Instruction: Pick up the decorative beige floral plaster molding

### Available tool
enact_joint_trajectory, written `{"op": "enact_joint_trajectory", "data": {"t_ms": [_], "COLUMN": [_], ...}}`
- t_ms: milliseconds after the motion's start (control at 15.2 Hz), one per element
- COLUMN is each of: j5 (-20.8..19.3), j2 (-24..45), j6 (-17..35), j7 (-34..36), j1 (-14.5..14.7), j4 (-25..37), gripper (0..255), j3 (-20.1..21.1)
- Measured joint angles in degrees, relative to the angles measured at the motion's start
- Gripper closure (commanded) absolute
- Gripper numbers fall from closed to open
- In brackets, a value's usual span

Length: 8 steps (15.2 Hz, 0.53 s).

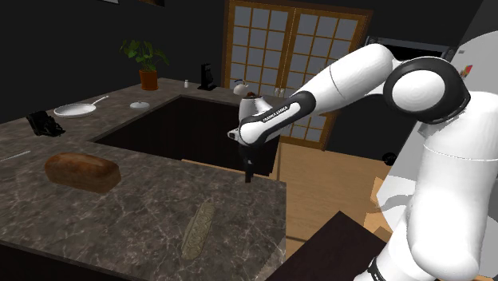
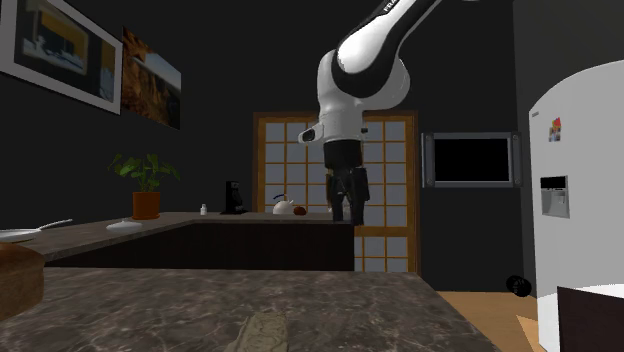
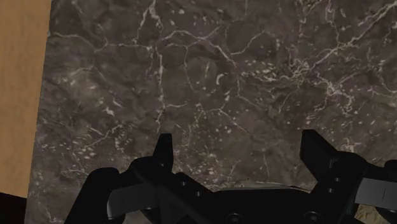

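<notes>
The molding point(image 1: 198, 229) is a long, narrow beige strip with a relief pattern, lying flat on the dark marble counter point(image 1: 144, 211) near its front edge. In the second exterior view the molding point(image 2: 262, 332) lies at the bottom, closest to the camera. My black gripper point(image 1: 247, 171) hangs pointing down above the counter's far corner, well beyond the molding and apart from it. From the second exterior view the gripper point(image 2: 345, 212) is high over the counter. In the wrist view the gripper point(image 3: 240, 151) is open over bare marble, with nothing between its fingers.
A brown bread loaf point(image 1: 82, 172) lies on the counter toward the shoulder view's left. A white pan point(image 1: 76, 110), a black object point(image 1: 44, 124), a potted plant point(image 1: 148, 64) and a kettle point(image 1: 243, 88) sit farther off. The wooden floor point(image 1: 327, 184) lies past the counter's edge.
</notes>
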Motion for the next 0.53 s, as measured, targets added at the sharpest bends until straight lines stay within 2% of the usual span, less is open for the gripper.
{"op": "enact_joint_trajectory", "data": {"t_ms": [528], "j5": [-0.9], "j2": [14.0], "j6": [4.0], "j7": [-9.3], "j1": [1.6], "j4": [10.0], "gripper": [0], "j3": [4.1]}}
